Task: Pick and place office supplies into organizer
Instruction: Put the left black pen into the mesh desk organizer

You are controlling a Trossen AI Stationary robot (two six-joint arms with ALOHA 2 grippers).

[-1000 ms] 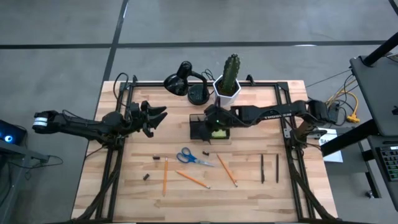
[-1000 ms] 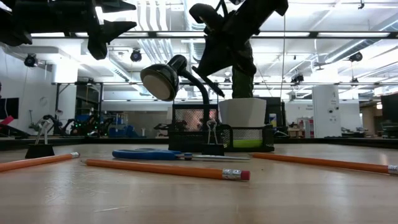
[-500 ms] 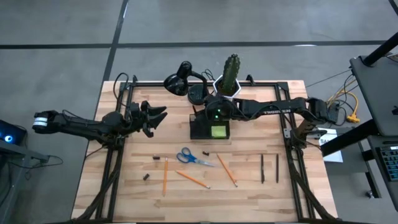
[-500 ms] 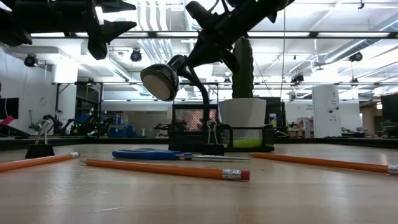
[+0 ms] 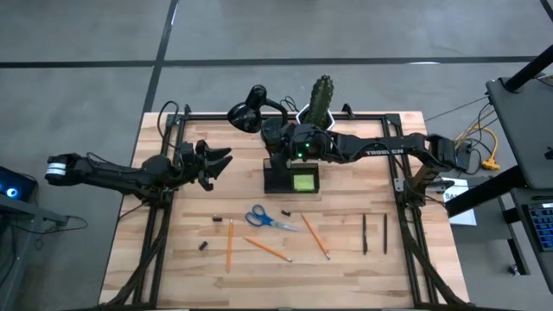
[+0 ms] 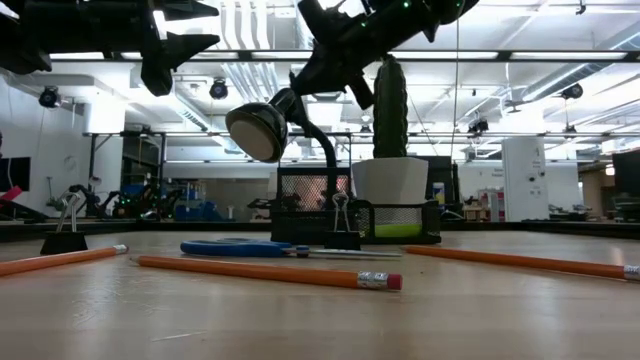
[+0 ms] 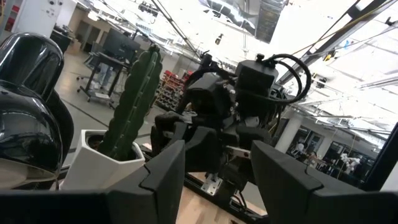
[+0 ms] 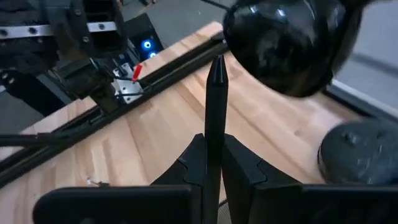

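Observation:
My right gripper [image 5: 278, 147] hangs over the far left corner of the black organizer [image 5: 291, 178], next to the lamp base, shut on a dark pen [image 8: 216, 93]. A lime-green sticky pad [image 5: 303, 181] lies in the organizer. On the table's near half lie blue-handled scissors [image 5: 263, 218], three orange pencils [image 5: 230, 244] [image 5: 268, 249] [image 5: 315, 236], two dark pens [image 5: 365, 233] [image 5: 384, 233] and small dark clips [image 5: 217, 221]. My left gripper [image 5: 220, 160] waits open above the table's left side. My right gripper pinches the dark pen's shaft [image 8: 214, 134] between its two fingers. The pen lies along the fingers, and its pointed end [image 8: 217, 62] sticks out well beyond the fingertips. Pen and gripper slant slightly downward toward the table's left, clear of the table and the organizer.
A black desk lamp, head [image 8: 286, 43] and round base [image 8: 357, 158], stands right by the pen's tip. A cactus in a white pot [image 5: 318, 117] stands behind the organizer. A black rail frame [image 5: 164, 216] runs around the table's edges.
My right gripper, still shut on the pen, has risen from over the organizer and gone toward the far left, near the lamp. It has tipped up from pointing steeply down to a shallow slant and rolled, so the pen now points out toward the left.

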